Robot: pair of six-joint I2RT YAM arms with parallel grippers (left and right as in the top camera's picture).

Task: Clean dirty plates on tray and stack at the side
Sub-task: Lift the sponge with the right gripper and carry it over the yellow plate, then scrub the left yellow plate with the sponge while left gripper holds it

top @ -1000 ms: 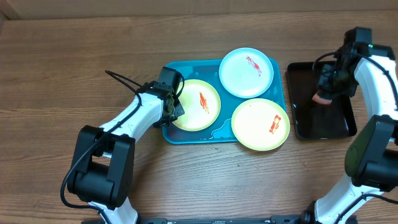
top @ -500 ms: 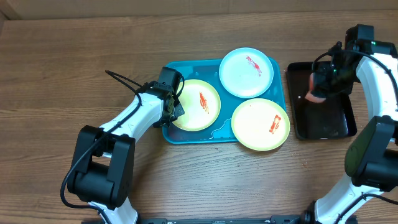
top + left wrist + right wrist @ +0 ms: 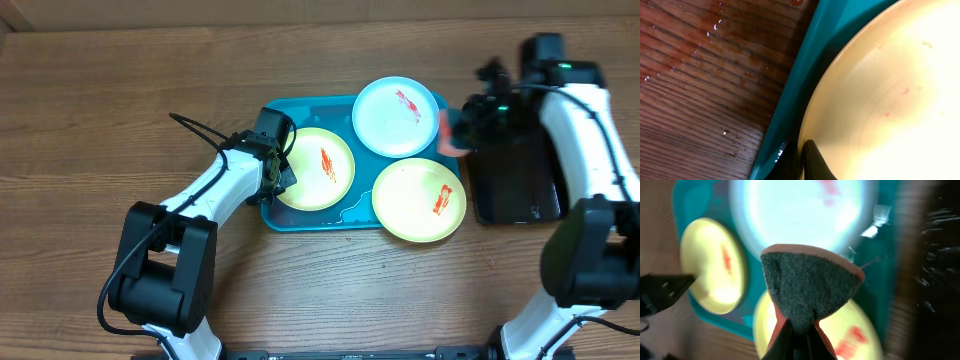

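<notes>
Right jaws swung off black tray (image 3: 520, 190), clamping sponge (image 3: 447, 132) beside blue plate (image 3: 385, 125), left jaws astride yellow plate (image 3: 310, 185) rim, closure unclear

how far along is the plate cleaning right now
Done: nothing yet; the blue plate, left yellow plate and right yellow plate show red smears and sit on the tray. In hand: the right gripper holds a sponge over the tray's right edge, and the left gripper is at the left yellow plate's rim. Left: wiping all three, then stacking.

black tray (image 3: 510, 195): table's right | sponge (image 3: 810, 287): grey-faced, orange-backed | table (image 3: 90, 90): wood
</notes>
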